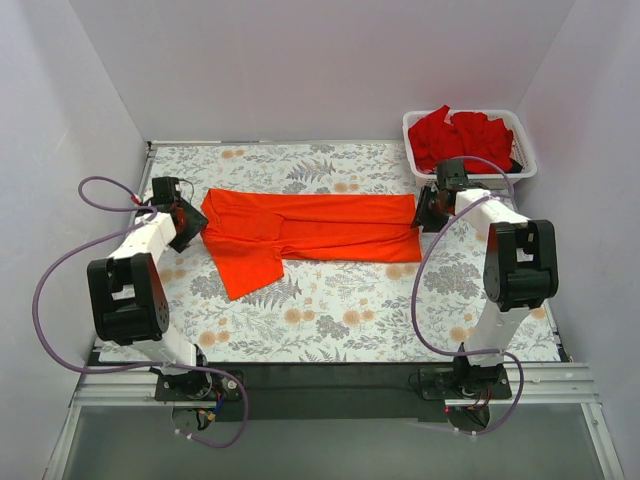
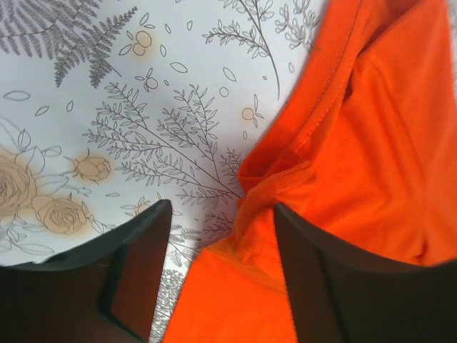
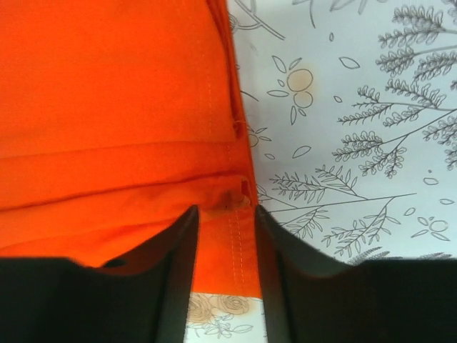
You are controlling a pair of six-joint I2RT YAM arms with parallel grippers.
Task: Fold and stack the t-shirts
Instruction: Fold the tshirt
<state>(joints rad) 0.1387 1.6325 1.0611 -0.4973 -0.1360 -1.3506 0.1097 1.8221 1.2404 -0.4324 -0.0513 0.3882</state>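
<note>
Claws [image 2: 220, 214] [image 3: 226, 214] ajar, seemingly straddling t-shirt [image 1: 310, 225] edges

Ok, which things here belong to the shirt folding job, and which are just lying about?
Job in hand:
bright orange-red cloth t-shirt, laid out
deeper red cloth t-shirts, heaped together

Just lying about:
white plastic mesh basket holding the heap
floral-printed table cover

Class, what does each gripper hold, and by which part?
Nothing. Both the left gripper and right gripper stand open over ends of the orange t-shirt.
</note>
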